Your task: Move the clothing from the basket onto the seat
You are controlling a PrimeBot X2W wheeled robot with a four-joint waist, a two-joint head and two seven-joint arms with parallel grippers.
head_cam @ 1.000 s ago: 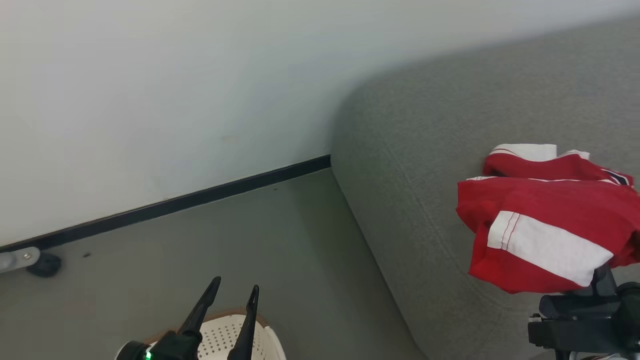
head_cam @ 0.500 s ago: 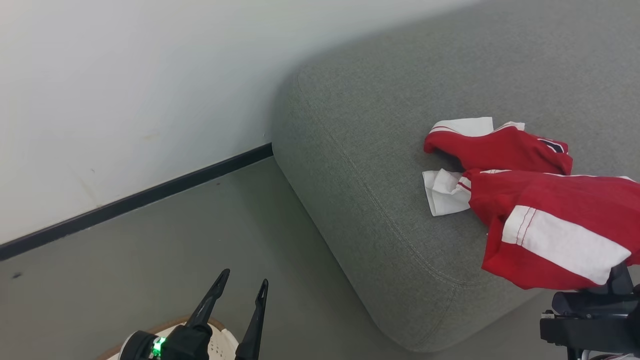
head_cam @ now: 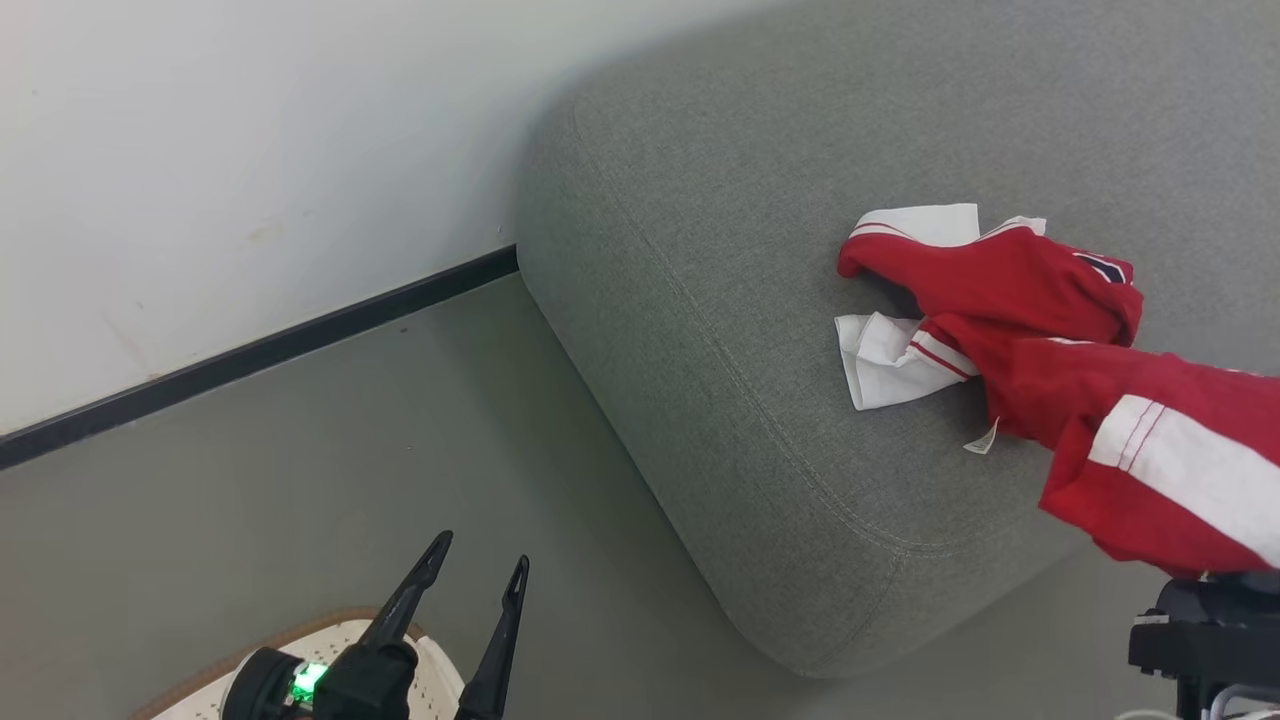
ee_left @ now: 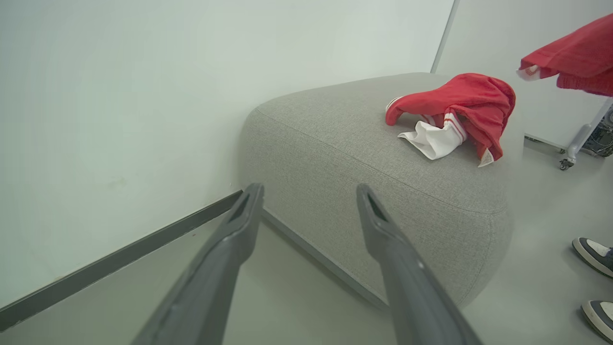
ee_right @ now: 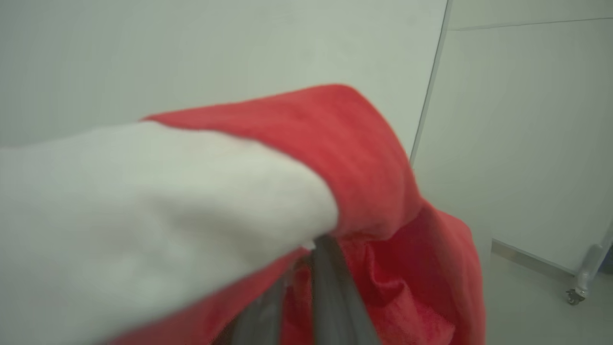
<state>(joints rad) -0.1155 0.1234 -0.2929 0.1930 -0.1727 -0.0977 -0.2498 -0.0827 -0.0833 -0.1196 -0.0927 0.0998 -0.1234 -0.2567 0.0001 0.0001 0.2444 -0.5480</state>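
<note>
Our right pincer is clamped on soft red-and-white cloth near the big grey-green fabric sofa; our left pincer is apart.

Grey sofa, one; red-and-white garments — two: lying garment on sofa, held garment in right gripper; small sewn label, one; perforated laundry basket, one, partly in frame; grippers, two, left gripper being second; dark fingers, two on each; person's shoes at floor edge — two; castor, one; black skirting strip, one; white walls meeting at corner, two.
</note>
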